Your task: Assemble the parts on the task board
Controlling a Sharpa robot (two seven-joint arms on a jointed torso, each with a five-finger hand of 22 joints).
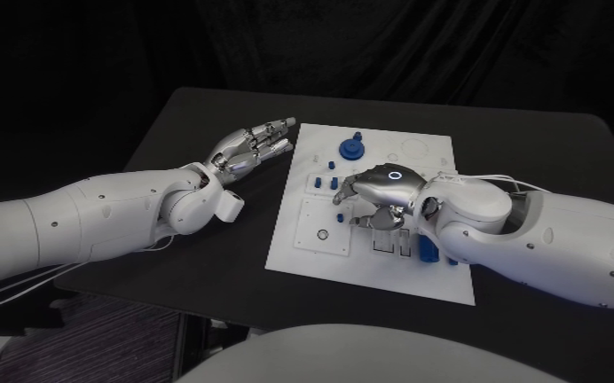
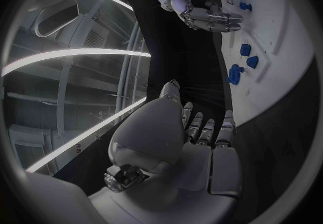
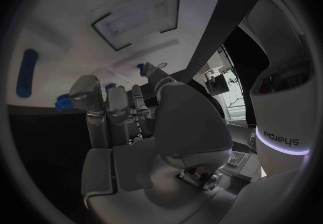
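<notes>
The blue parts (image 1: 350, 146) are scattered over the white board (image 1: 422, 272), which sits in the middle of the black table (image 1: 192, 117). One of the bigger ones is a knobby round piece near the board's far edge, and there are a few small pegs (image 1: 334, 218) closer to the board's middle. They look like small hard plastic bits, so my guess is light, stiff and a bit slick. They're not fragile, but they'd be easy to flick away or drop. I'd take them with a fingertip pinch across the sides, low on the body, rather than a full grasp. The small pegs won't leave much to grab.

The right hand (image 1: 379, 192) is over the middle of the board, fingers curled down toward the surface. From the wrist camera its fingers (image 3: 114, 108) sit bunched together well above the board, but I honestly can't tell whether there's a part pinched under there or not.

The left hand (image 1: 251, 148) hangs just off the board's left edge, fingers stretched out straight and holding nothing.
</notes>
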